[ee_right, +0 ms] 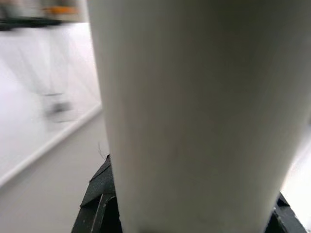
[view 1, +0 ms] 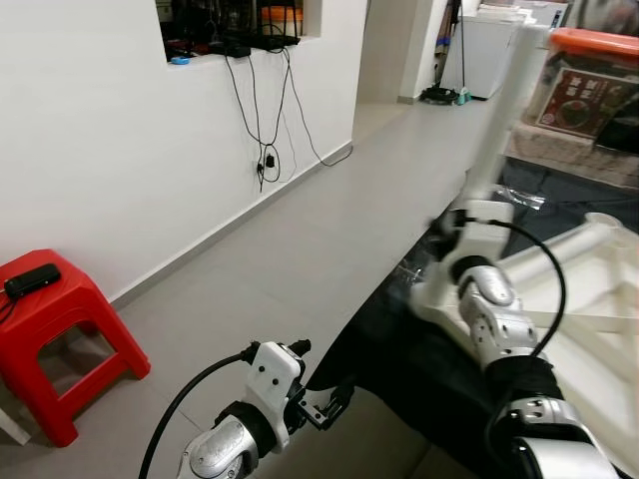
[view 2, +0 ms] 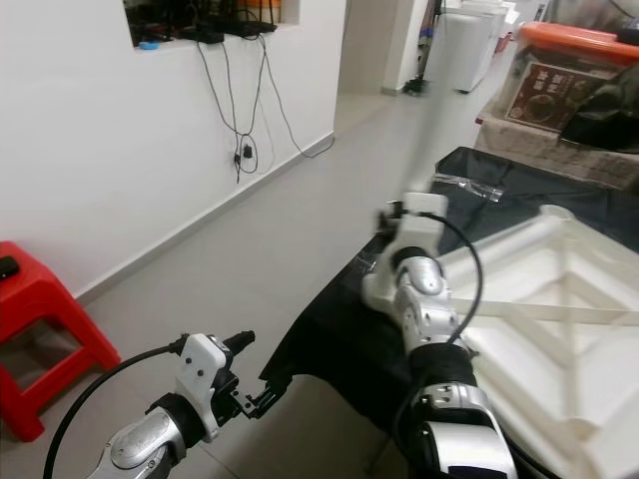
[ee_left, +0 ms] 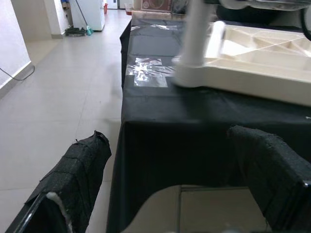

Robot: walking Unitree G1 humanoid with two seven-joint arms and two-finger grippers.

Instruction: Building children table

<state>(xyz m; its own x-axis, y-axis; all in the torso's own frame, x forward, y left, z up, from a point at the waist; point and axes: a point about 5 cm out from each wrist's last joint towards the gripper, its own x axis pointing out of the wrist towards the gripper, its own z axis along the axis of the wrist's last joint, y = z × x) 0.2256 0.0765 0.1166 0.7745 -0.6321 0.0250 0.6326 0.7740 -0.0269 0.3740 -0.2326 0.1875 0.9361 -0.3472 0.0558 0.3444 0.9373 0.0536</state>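
We see the white table top (view 2: 559,299) lying upside down on a black cloth (ee_left: 194,121) that covers a work surface, its ribbed underside facing up. At the corner of the table top nearest the open floor, a white leg (view 1: 504,110) stands upright, its foot at the corner socket. Our right gripper (ee_right: 189,213) is closed around this leg just above the table top; from the right wrist the leg sits tight between the black fingers. Our left gripper (ee_left: 170,194) hangs beside the cloth's hanging edge, short of the table top and a little higher than it, with its fingers spread wide and holding nothing. Beyond the table top, a box with an orange lid (view 1: 589,85) sits at the far end. Well away from the table top, against the white wall, stands a red stool (view 1: 60,334) with a small dark device on it, and cables (view 1: 262,120) hang down the wall. We judge the leg is already in its socket, and our right gripper is moving the table top by it. If we push off-axis the leg could tip, and since nothing braces the table top, it could slide on the cloth towards the edge.
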